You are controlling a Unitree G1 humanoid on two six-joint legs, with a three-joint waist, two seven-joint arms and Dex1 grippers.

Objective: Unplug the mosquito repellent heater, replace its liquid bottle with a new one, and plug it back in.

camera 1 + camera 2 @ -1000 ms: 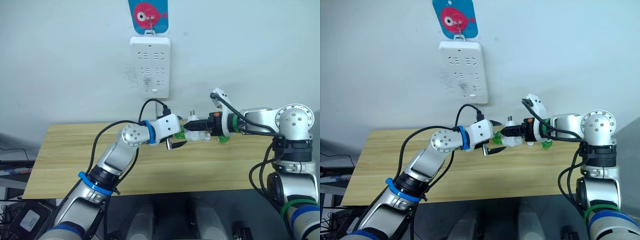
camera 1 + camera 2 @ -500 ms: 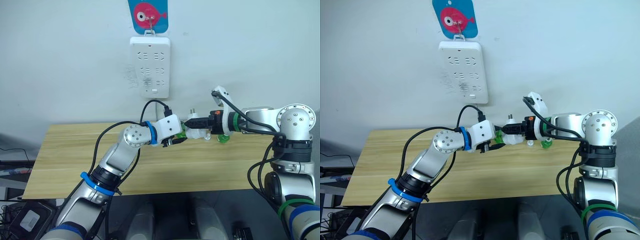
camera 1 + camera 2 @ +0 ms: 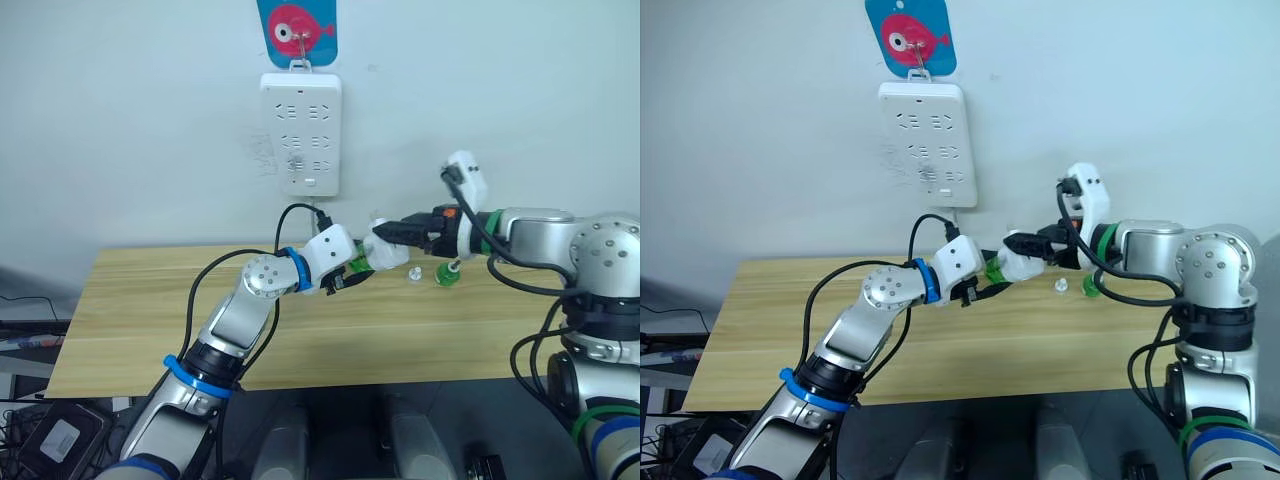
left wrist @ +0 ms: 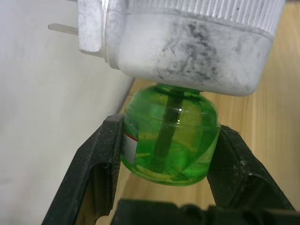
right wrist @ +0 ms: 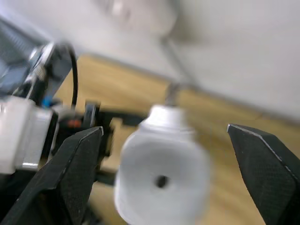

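Observation:
The white mosquito repellent heater (image 3: pixel 385 254) hangs above the table's back edge, plug prongs (image 4: pixel 63 29) bare. A green bottle (image 4: pixel 168 140) is fitted under it, its wick running up into the body. My left gripper (image 3: pixel 350 276) is shut on this bottle, one finger (image 4: pixel 96 164) on each side. My right gripper (image 5: pixel 165 127) stands open just right of the heater, its fingers (image 5: pixel 77 164) wide of the body and off it. On the table lies its liquid bottle (image 3: pixel 446 274), green with a bare dark wick.
A small white cap (image 3: pixel 414 273) lies on the wooden table (image 3: pixel 150 320) beside the loose bottle. A white power strip (image 3: pixel 300 130) hangs on the wall above under a blue fish tag (image 3: pixel 297 25), sockets free. The wall runs just behind the table.
My right gripper has let go of the heater, opened and drawn back up to the right. The left gripper now holds bottle and heater alone, in about the same place.

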